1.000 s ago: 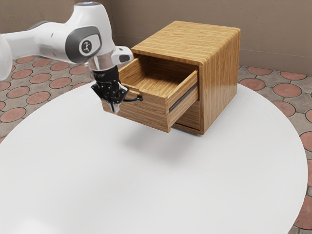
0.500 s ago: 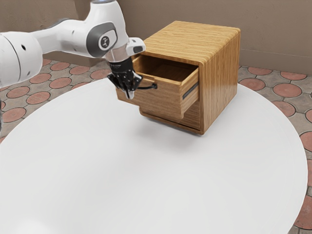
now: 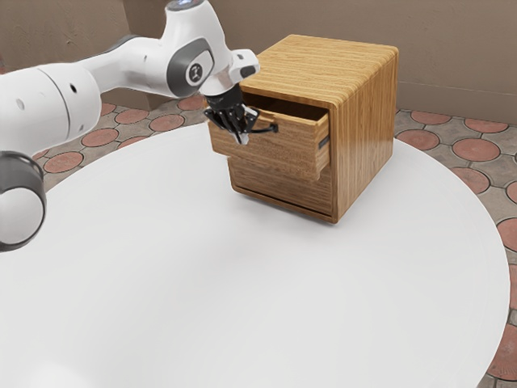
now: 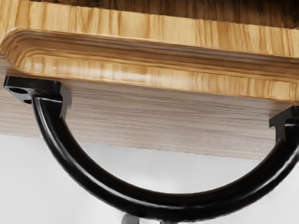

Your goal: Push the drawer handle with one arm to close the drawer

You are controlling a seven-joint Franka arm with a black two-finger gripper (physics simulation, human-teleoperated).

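Round white desk [image 3: 242, 291] carries wooden cabinet [image 3: 365, 121], top drawer [image 3: 283, 153] partly out, end effector [image 3: 241, 139] at curved black handle [image 4: 173, 201], wide or narrow, cannot tell; closing push in hand, next move calls for steady pressure inward.

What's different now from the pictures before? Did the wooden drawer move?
Yes! The wooden upper drawer slid farther into the boxy wooden cabinet, toward the exterior view's right, but it is still partly open. Its curved black handle, the black two-finger gripper and the white arm moved that way too. The cabinet and the round white table stayed put.
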